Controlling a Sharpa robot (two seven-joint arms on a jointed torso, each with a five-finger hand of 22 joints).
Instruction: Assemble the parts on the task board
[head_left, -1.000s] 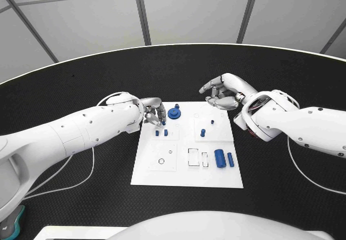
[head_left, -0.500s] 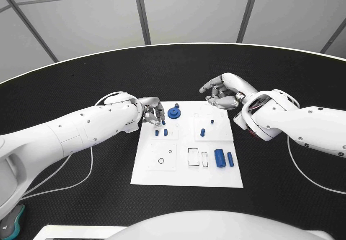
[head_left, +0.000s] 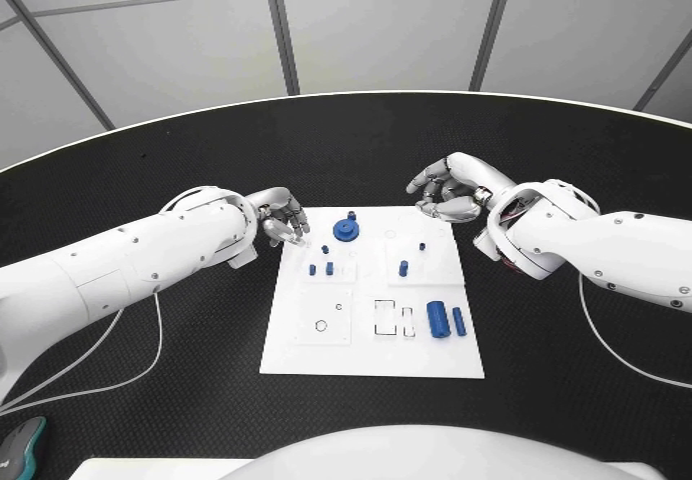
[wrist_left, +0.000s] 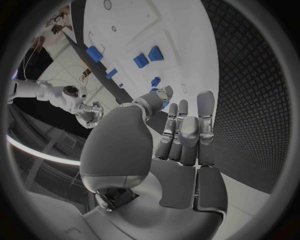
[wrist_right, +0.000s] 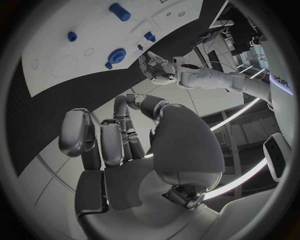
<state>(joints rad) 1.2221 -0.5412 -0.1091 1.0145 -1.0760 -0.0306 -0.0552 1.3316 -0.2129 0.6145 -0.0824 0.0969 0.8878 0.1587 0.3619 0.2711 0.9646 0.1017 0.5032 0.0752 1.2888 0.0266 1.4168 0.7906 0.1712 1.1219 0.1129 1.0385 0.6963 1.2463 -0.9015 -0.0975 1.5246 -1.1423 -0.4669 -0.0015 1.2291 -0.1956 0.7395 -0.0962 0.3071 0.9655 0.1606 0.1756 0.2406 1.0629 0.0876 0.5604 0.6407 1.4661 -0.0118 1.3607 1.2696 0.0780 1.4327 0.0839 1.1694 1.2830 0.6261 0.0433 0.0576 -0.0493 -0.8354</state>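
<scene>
The white task board (head_left: 368, 345) lies in the middle of the black desk (head_left: 173, 150), with small blue parts on it: a round knobbed part (head_left: 346, 228) near the board's far edge, two short pegs (head_left: 320, 268) a little nearer, another peg (head_left: 404, 267) toward the board's right side, and two cylinders (head_left: 447, 323) lying side by side near the right edge. The left hand (head_left: 278, 220) hangs just off the board's far left corner, fingers curled in on nothing. The right hand (head_left: 450, 192) hovers over the desk beyond the board's far right corner, its fingers likewise curled inward, with nothing in its grasp.
</scene>
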